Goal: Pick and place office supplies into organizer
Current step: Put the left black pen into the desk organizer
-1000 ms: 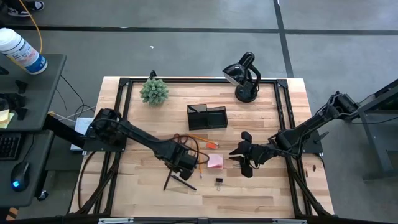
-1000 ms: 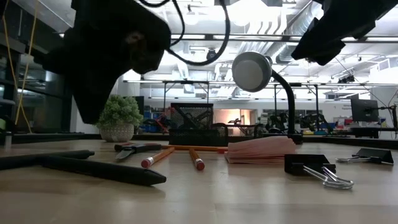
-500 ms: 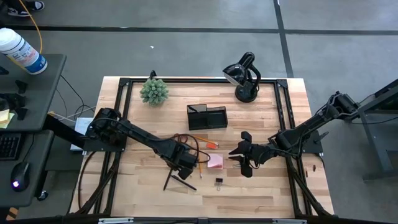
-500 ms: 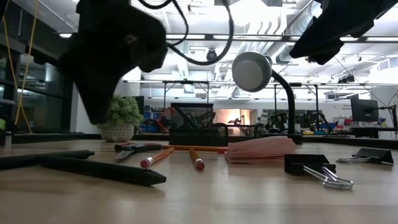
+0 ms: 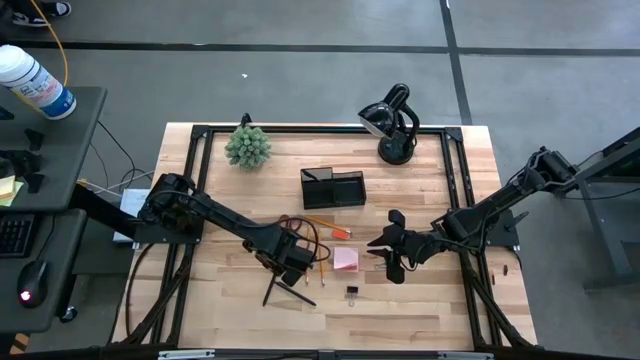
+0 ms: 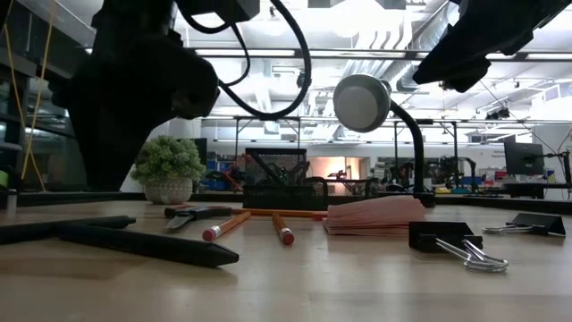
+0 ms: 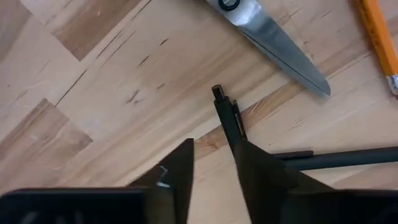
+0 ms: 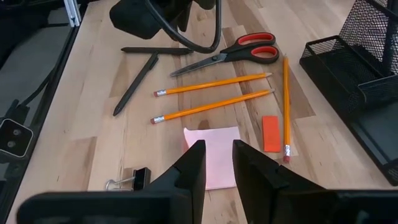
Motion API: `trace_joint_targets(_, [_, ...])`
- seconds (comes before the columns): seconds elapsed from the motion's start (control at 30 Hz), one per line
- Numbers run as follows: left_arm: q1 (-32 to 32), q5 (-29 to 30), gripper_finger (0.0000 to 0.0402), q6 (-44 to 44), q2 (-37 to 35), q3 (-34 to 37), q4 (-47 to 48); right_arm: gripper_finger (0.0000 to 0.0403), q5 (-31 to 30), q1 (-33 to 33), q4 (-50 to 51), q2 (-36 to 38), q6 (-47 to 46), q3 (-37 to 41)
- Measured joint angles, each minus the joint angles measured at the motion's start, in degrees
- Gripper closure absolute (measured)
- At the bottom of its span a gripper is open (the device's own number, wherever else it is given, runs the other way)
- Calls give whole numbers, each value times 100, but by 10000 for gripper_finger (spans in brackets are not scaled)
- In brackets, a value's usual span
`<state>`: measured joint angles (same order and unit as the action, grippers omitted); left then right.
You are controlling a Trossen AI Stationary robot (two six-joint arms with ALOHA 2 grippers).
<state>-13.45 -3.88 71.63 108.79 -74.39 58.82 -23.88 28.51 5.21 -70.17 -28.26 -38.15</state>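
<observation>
Two black pens [image 8: 134, 84] lie crossed near the table's front left. My left gripper [image 7: 214, 149] hangs above them, pointing down, open. One pen's end [image 7: 227, 115] shows in the gap, close along one finger; I cannot tell if they touch. Red-handled scissors [image 8: 230, 55], three yellow pencils [image 8: 214, 84], a pink sticky-note pad [image 8: 214, 155] and a binder clip [image 8: 134, 179] lie flat on the wood. The black mesh organizer [image 5: 333, 188] stands farther back. My right gripper [image 5: 388, 250] waits right of the pad, slightly open with nothing in it.
A black desk lamp [image 5: 392, 125] stands at the far right and a small green plant [image 5: 248, 147] at the far left. A small orange note [image 8: 272, 134] lies between the pad and one pencil. A black frame [image 5: 200, 135] runs along the table's edges.
My left gripper has tipped a little above the pens, its body leaning toward the table's left edge. The supplies on the table lie where they were.
</observation>
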Motion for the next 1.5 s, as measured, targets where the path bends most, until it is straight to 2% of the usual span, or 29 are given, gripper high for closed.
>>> trace_joint_targets(0.13, [0,2,246,65,0,0,-148,329,0,0,2,0,-14,0])
trace_joint_targets(0.3, [0,45,228,154,30,0,-208,329,-4,0,0,0,-18,0])
trace_joint_targets(0.57, [-2,416,257,555,76,2,-198,329,-4,0,-50,0,-20,0])
trace_joint_targets(0.83, [-7,372,284,525,248,-11,-513,329,-20,0,-90,0,-20,0])
trace_joint_targets(1.0, [-9,231,278,515,399,-17,-773,329,-19,0,-95,-2,-21,1])
trace_joint_targets(1.27, [-9,183,261,517,411,6,-482,329,-4,0,-183,-4,-21,7])
trace_joint_targets(1.5, [-60,-126,259,511,407,0,-439,329,-2,0,-175,-4,-21,7])
